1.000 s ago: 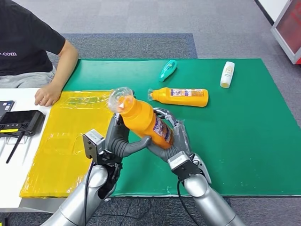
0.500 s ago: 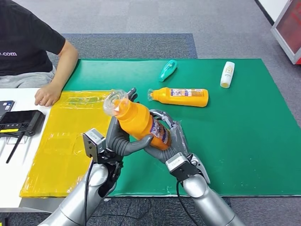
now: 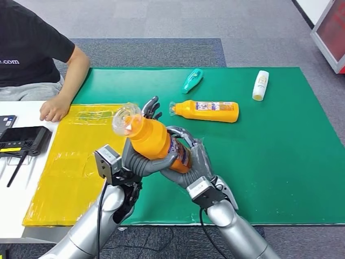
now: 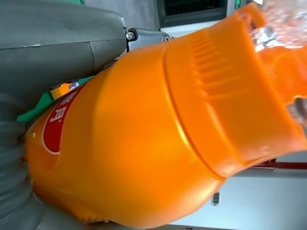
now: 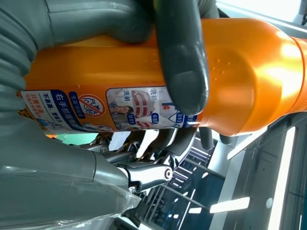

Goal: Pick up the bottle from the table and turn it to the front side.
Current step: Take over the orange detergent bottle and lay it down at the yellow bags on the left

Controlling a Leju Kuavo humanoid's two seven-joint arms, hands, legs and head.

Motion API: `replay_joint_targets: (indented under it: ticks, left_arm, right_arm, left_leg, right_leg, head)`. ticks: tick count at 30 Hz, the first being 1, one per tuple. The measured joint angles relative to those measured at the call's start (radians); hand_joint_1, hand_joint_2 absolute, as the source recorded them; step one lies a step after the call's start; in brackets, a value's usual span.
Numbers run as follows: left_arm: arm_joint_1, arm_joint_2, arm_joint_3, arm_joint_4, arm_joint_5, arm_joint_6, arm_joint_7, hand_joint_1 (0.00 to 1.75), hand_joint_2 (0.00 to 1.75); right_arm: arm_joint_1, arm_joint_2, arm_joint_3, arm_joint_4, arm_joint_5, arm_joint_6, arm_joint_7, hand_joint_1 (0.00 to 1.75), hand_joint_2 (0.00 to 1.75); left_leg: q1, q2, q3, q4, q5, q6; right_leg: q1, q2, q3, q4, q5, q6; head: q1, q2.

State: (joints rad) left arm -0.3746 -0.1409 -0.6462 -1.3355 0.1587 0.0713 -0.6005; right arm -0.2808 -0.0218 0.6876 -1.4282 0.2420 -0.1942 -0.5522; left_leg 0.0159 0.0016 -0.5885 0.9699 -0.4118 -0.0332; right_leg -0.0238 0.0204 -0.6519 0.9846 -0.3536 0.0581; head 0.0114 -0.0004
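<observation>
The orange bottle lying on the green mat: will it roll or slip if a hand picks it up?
The orange bottle on the mat looks round-bodied and lies on its side, so a nudge would probably roll it. Its glossy plastic may be slippery. It seems rigid, likely keeping shape.

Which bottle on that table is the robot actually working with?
Look at the green mat, near its front edge. There both silver-armed hands, left hand and right hand, hold an orange plastic bottle with a clear cap. Its twin lies flat, untouched.
</observation>
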Motion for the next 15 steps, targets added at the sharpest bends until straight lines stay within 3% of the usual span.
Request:
replay_joint_targets:
  ticks: [6,7,10,11,15]
  left_arm:
    - [-0.002,-0.001,-0.003,-0.001,0.025,-0.007,0.009,0.0,1.75]
    - [-0.003,-0.001,-0.003,-0.002,0.028,-0.008,0.01,0.21,1.75]
    - [-0.003,-0.001,-0.003,-0.002,0.035,-0.013,0.011,1.47,1.75]
    - [-0.003,-0.001,-0.004,-0.002,0.037,-0.014,0.011,1.7,1.75]
    - [-0.003,-0.001,-0.006,-0.005,0.035,-0.009,0.007,1.75,1.75]
  right_arm:
    - [-0.008,0.004,0.011,0.0,-0.019,0.01,-0.003,1.75,1.75]
    - [-0.009,0.004,0.012,0.0,-0.02,0.01,-0.003,1.75,1.75]
    - [-0.01,0.004,0.012,0.0,-0.021,0.011,-0.003,1.75,1.75]
    - [-0.01,0.004,0.012,0.0,-0.021,0.011,-0.003,1.75,1.75]
    - [-0.015,0.004,0.013,0.0,-0.022,0.011,-0.003,1.75,1.75]
  left_leg:
    - [0.0,0.0,0.0,0.0,0.0,0.0]
    - [0.0,0.0,0.0,0.0,0.0,0.0]
    - [0.0,0.0,0.0,0.0,0.0,0.0]
    - [0.0,0.0,0.0,0.0,0.0,0.0]
    - [0.0,0.0,0.0,0.0,0.0,0.0]
  right_leg:
    - [0.0,0.0,0.0,0.0,0.0,0.0]
    - [0.0,0.0,0.0,0.0,0.0,0.0]
    - [0.0,0.0,0.0,0.0,0.0,0.0]
    - [0.0,0.0,0.0,0.0,0.0,0.0]
    - [0.0,0.0,0.0,0.0,0.0,0.0]
  head:
    - [0.0,0.0]
    - [0.0,0.0]
    - [0.0,0.0]
    - [0.0,0.0]
    - [0.0,0.0]
